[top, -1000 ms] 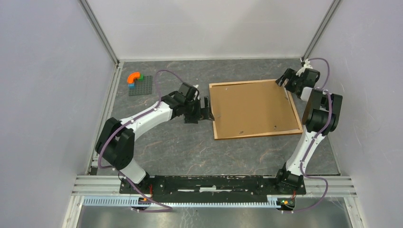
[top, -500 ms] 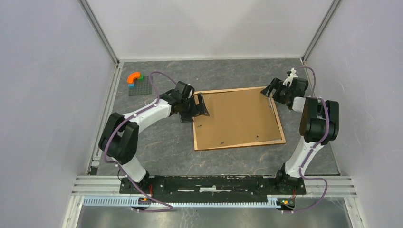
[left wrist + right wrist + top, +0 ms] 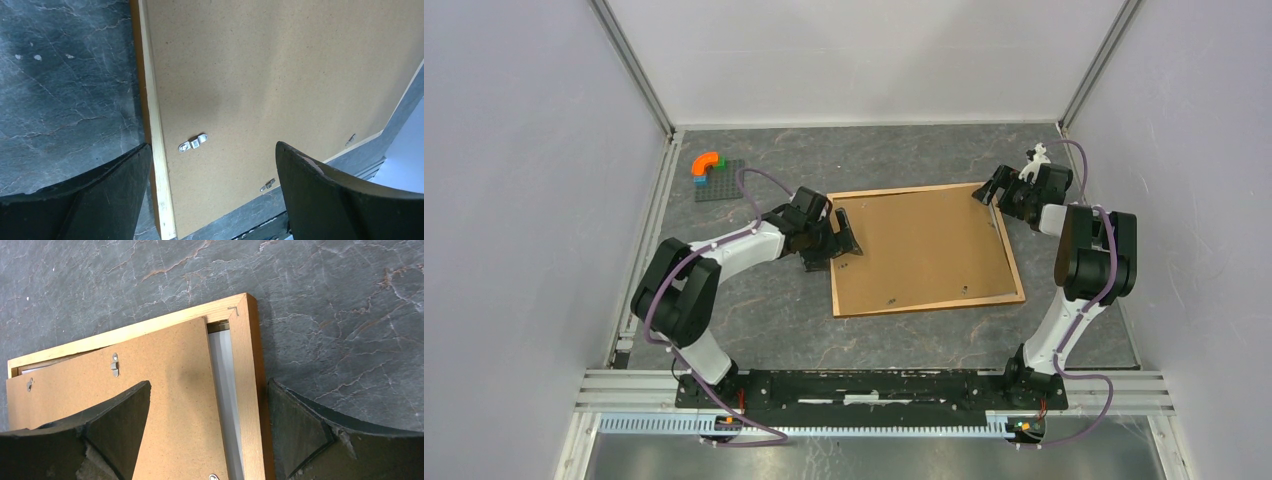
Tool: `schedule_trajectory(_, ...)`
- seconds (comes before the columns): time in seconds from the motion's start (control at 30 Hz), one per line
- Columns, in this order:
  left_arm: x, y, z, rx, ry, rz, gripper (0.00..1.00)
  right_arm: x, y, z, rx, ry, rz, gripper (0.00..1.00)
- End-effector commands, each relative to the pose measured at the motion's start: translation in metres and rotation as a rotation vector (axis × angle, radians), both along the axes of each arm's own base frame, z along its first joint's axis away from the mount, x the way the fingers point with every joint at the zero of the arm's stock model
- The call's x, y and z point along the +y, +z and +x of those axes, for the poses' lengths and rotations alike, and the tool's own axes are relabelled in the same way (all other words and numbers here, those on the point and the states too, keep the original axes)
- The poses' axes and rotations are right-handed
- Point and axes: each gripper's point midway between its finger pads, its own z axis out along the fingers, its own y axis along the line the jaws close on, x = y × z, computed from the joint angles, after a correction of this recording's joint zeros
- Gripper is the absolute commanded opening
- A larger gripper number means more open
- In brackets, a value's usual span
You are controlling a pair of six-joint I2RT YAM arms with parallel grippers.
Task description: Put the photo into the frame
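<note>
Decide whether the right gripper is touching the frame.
Cannot tell. In the right wrist view the open right gripper straddles a rail of the frame, one finger above the backing board, one beside the rail; neither contact nor a gap shows plainly.

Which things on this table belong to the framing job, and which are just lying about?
Job: frame, back side up; backing board lying in it; left fingers and right fingers, both open.
Lying about: grey baseplate with coloured bricks on it, far left.
</note>
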Motion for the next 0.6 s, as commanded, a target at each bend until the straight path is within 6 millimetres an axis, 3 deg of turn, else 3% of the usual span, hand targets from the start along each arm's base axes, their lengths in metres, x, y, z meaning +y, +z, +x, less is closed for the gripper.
schedule_trajectory(0.0,-0.011,0.010,0.011,-0.042,0.039,-0.057,0.98,0.001,-0.020,-0.021,0.102,-0.001,0.009,0.92)
schedule_trajectory(0.13,-0.002,0.023,0.008,-0.111,0.067,0.007,0.98,0.001,-0.021,-0.021,0.103,0.000,0.009,0.92)
schedule_trajectory(0.33,-0.008,0.036,-0.002,-0.133,0.045,-0.013,0.98,0.001,-0.025,-0.022,0.114,0.002,0.009,0.92)
schedule_trajectory(0.57,-0.011,0.020,-0.006,-0.089,0.046,-0.007,0.98,0.002,-0.023,-0.022,0.111,0.006,0.009,0.92)
